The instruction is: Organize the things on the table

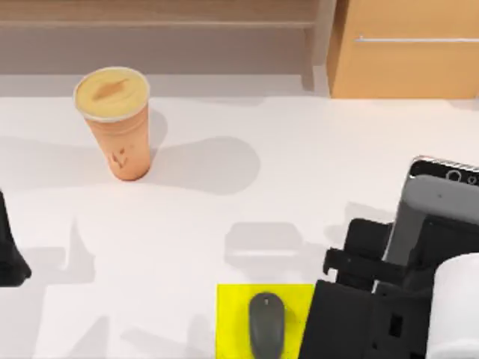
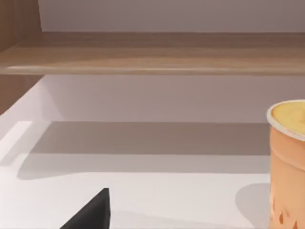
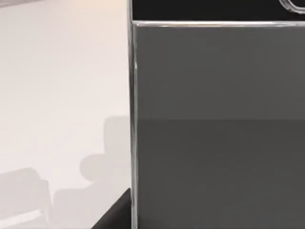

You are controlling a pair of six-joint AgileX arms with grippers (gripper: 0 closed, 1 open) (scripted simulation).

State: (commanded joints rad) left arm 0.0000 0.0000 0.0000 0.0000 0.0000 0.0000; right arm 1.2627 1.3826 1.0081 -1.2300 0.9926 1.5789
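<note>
I read no words, brands or numbers anywhere; the paper cup (image 1: 120, 127) carries a small dark mark, too blurred to make out.

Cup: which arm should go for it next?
Left, probably. The cup stands upright on the table's left half, close ahead in the left wrist view. The right gripper is at the far right by the phone.

My right arm (image 1: 389, 299) is sitting in the lower right of the top view, black gripper body angled toward the upper right, while my left arm (image 1: 9, 247) just pokes in at the left edge.
</note>
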